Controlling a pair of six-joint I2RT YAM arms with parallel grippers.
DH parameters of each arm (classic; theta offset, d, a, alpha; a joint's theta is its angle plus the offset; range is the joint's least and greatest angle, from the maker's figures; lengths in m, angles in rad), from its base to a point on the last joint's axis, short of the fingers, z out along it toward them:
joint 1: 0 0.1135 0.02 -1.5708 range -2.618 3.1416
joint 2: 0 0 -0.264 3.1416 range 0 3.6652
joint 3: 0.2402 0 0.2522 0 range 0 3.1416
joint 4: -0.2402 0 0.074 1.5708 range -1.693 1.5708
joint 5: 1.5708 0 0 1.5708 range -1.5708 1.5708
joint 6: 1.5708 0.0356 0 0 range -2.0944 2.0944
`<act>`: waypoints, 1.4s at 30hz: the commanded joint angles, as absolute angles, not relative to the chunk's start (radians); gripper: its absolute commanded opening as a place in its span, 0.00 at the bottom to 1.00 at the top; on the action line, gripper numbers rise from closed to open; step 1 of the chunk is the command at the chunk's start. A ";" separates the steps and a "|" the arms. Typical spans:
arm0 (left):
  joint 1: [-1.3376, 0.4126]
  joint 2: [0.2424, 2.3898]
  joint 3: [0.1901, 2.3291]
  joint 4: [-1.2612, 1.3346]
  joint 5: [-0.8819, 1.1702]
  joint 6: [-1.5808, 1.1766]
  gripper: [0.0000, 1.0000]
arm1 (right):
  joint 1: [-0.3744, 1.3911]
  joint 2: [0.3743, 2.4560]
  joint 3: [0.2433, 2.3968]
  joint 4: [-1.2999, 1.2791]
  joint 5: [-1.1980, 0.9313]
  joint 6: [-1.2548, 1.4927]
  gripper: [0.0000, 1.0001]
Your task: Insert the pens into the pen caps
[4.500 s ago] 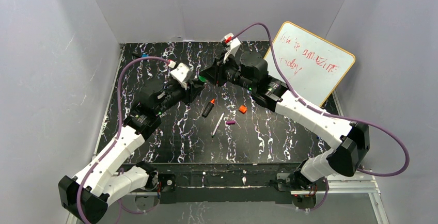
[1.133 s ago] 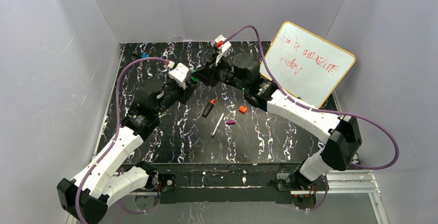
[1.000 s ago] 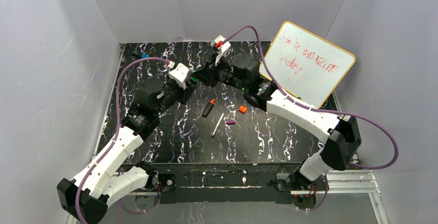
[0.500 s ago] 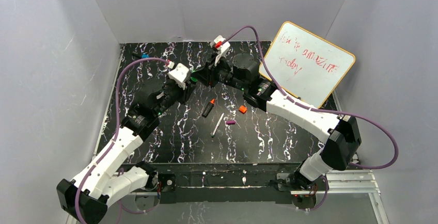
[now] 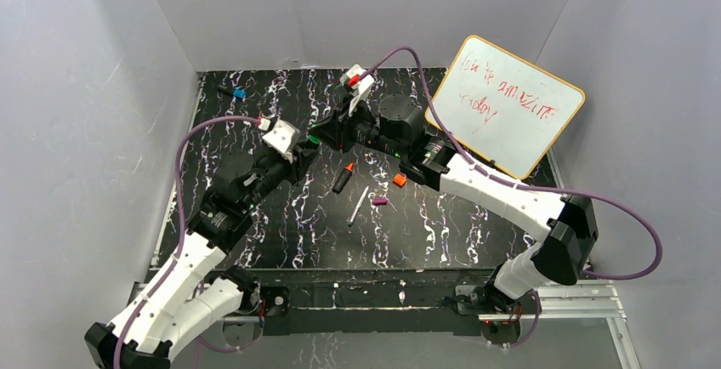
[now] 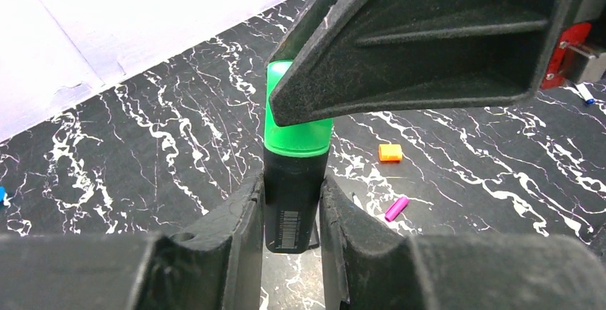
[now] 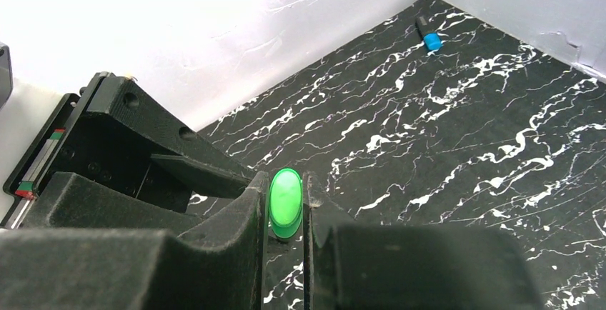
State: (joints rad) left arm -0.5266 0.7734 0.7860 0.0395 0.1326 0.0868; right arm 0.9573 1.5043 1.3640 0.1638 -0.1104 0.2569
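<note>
The black marker (image 6: 289, 217) is being clamped in the L gripper (image 6: 289, 187). The green cap (image 7: 285, 206), right at its fingertips, is being pinched by the R gripper (image 7: 284, 190). Prob. cap & barrel are being mated: axes to be aligned, pushed straight, no twist.

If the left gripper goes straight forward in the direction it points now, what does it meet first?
Most likely the right gripper, whose jaws clamp the green cap on the black marker that the left gripper holds.
</note>
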 commanded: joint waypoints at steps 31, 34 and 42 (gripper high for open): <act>-0.531 0.698 0.721 0.173 0.160 0.046 0.00 | 0.986 1.575 1.475 -0.028 -0.177 0.246 0.72; -0.530 0.702 0.726 0.173 0.138 0.063 0.00 | 0.985 1.567 1.462 -0.029 -0.178 0.246 0.58; -0.531 0.717 0.742 0.183 0.102 0.083 0.00 | 0.985 1.556 1.455 -0.042 -0.175 0.245 0.14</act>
